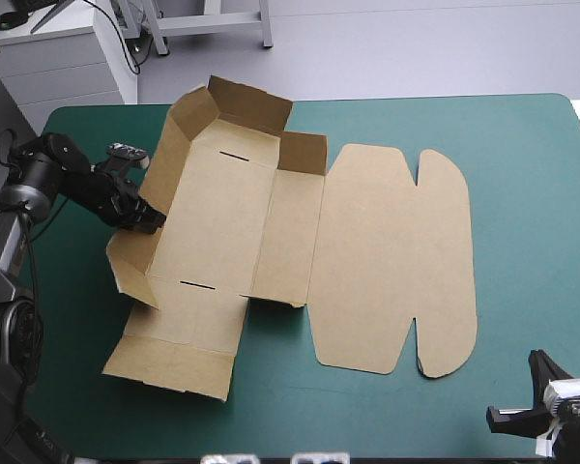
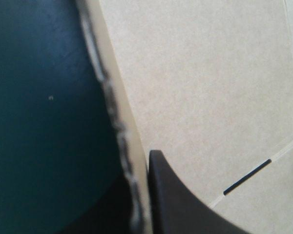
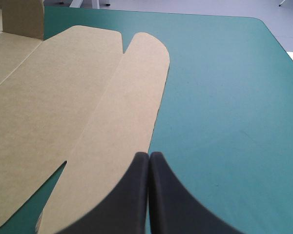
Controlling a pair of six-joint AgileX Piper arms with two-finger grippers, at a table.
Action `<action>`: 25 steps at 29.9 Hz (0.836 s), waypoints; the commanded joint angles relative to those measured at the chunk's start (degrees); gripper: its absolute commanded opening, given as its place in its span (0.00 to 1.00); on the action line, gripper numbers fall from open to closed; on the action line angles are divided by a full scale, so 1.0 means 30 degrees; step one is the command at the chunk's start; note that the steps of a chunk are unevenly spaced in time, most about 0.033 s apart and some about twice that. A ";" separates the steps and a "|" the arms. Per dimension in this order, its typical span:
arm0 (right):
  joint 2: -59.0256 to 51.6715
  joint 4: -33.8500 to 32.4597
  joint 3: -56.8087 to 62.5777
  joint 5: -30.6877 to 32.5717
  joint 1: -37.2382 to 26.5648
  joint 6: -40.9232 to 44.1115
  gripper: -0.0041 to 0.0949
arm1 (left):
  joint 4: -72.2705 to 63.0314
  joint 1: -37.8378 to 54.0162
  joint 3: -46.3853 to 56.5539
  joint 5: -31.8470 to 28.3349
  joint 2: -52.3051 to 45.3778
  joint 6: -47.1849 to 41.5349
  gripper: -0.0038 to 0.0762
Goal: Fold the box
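Observation:
The brown box (image 1: 222,222) lies partly formed on the teal-green cover, its far and left walls raised and its lid (image 1: 387,261) flat to the right. A front flap (image 1: 174,353) lies flat toward the near edge. My left gripper (image 1: 150,220) is at the box's left wall, shut on it. In the left wrist view that wall's edge (image 2: 112,112) runs between the black fingers of my left gripper (image 2: 139,170), with the box floor and a slot (image 2: 246,176) beyond. My right gripper (image 1: 522,411) is near the front right corner, shut and empty. Seen from its wrist, the right gripper (image 3: 149,156) points along the lid's rounded flap (image 3: 122,107).
A wide strip of teal-green cover (image 1: 532,213) runs between the lid and the table's right edge. A white cabinet (image 1: 68,58) stands beyond the far left corner.

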 commanded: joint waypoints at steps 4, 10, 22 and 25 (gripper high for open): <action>-0.0282 0.0072 -0.0454 -0.1715 -0.0040 -0.0072 0.02 | 0.1995 -0.2267 -0.1767 -0.0171 -0.1012 0.1255 0.04; -0.0282 0.0800 -0.0454 -0.1715 -0.0040 -0.0072 0.02 | 0.5566 -0.4288 -0.2199 -0.3499 -0.1012 0.1255 0.04; -0.0282 0.0999 -0.0454 -0.1724 -0.0040 -0.0072 0.02 | 1.1562 -0.7377 -0.2199 -0.7681 -0.1012 0.4154 0.04; -0.0282 0.0999 -0.0454 -0.1724 -0.0040 -0.0072 0.02 | 1.3019 -0.7954 -0.2199 -0.8557 -0.1012 0.4154 0.04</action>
